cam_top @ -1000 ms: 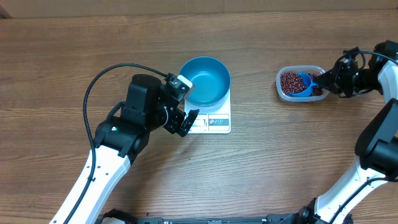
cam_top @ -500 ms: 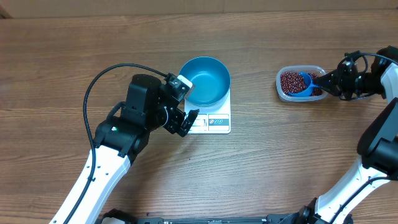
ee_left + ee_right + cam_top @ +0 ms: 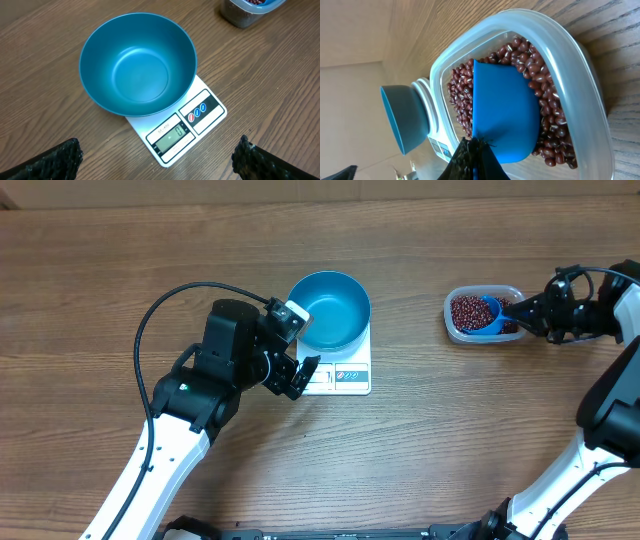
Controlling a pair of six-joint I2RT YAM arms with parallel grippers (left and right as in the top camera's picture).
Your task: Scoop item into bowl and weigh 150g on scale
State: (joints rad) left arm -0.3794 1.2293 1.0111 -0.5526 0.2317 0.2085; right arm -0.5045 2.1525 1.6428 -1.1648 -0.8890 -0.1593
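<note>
Lying in the tub, beans surround the right pincer's scoop.

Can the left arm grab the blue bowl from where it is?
Probably yes. The left gripper is open right beside the bowl on the scale, with nothing between them.

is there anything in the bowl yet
No, the bowl on the scale shows only its bare teal inside in the left wrist view.

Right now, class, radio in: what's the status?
Left gripper open beside scale. Right gripper shut on scoop in beans. Bowl empty on scale. Nothing seen blocking.
</note>
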